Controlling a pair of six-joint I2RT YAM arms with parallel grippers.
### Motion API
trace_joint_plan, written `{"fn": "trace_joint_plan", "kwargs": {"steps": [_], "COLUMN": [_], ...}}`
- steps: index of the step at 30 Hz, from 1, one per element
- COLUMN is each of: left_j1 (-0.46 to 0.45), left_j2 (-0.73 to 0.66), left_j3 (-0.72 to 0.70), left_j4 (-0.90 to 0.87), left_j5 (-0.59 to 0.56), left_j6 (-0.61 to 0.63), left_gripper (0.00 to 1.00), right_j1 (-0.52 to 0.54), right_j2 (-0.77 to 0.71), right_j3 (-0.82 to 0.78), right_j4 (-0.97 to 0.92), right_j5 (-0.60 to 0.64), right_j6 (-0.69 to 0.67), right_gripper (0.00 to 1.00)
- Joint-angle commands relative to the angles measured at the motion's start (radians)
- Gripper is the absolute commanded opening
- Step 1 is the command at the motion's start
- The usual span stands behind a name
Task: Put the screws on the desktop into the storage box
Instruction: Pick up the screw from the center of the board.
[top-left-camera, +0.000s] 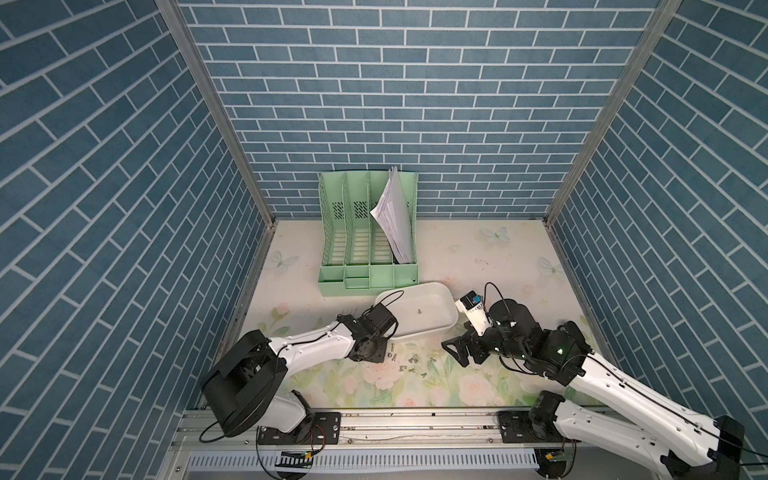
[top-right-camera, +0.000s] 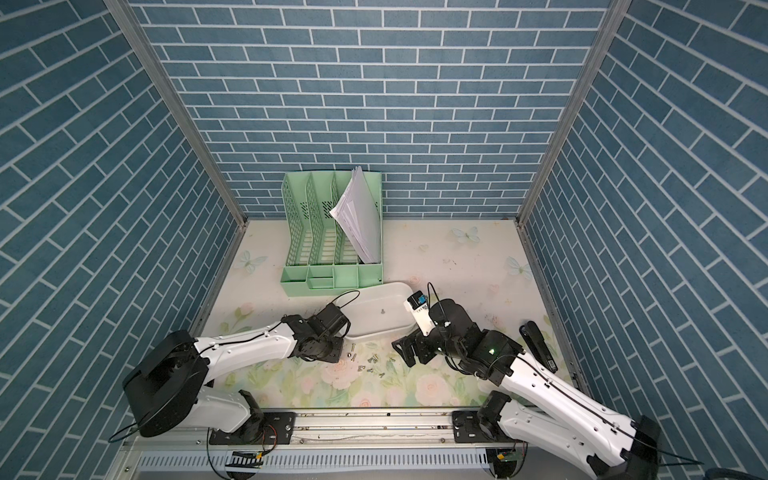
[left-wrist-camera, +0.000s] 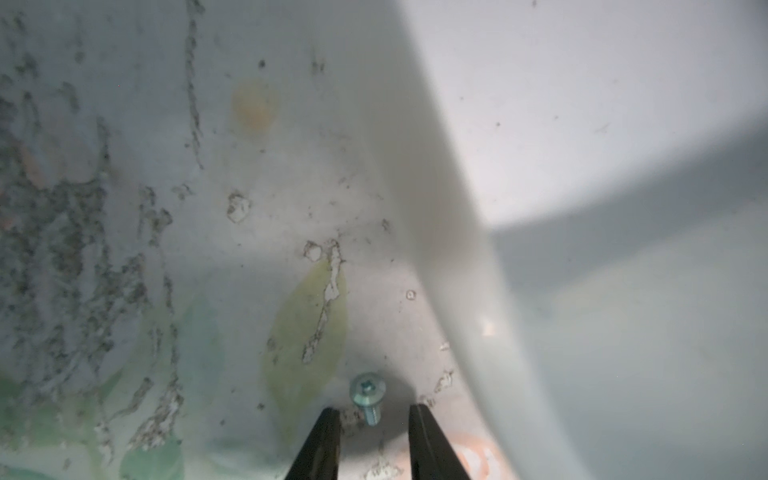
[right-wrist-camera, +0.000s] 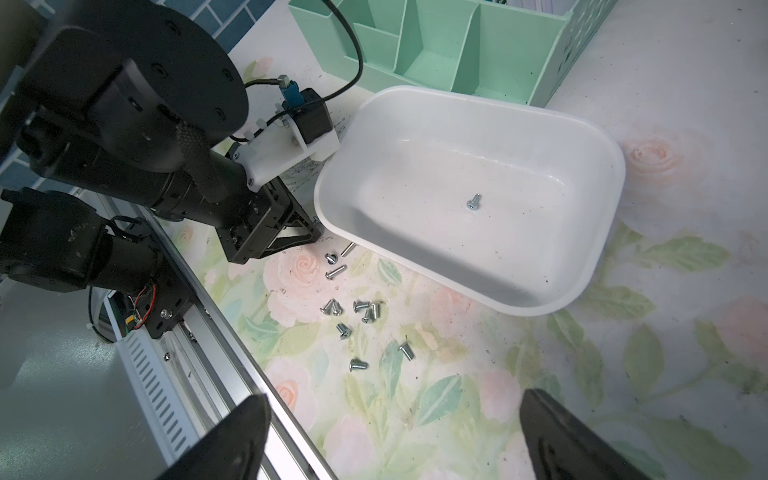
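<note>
The left gripper (left-wrist-camera: 375, 410) has its jaws slightly apart, straddling 1 screw (left-wrist-camera: 367, 392) without contact. That screw lies on the desktop (left-wrist-camera: 249, 291), just beside the box (left-wrist-camera: 478, 291) wall. The right gripper (right-wrist-camera: 395, 397) has its jaws wide apart above the desktop. 1 screw (right-wrist-camera: 473, 202) lies inside the box. Roughly 10 screws (right-wrist-camera: 353, 311) lie loose near its rim.
</note>
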Motion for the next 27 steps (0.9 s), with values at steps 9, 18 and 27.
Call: {"fn": "trace_joint_plan", "kwargs": {"steps": [9,18,27], "left_j1": [-0.007,-0.008,-0.008], "left_j2": [0.023,0.001,-0.138], "left_j3": [0.008,0.019,0.073], "left_j4": [0.003,-0.022,-0.117], "left_j5": [-0.017,-0.031,-0.041], "left_j6": [0.012,0.009,-0.009], "left_gripper": [0.17,0.09,0.08], "right_j1": [-0.003,-0.003,-0.003], "right_j2": [-0.007,-0.006,-0.006], "right_j3": [-0.018,-0.021,-0.026], "right_j4": [-0.015,-0.01,0.011], "right_j5": [0.016,0.019,0.02], "right_j6": [0.019,0.018,0.019], "right_gripper": [0.98,0.98,0.98]}}
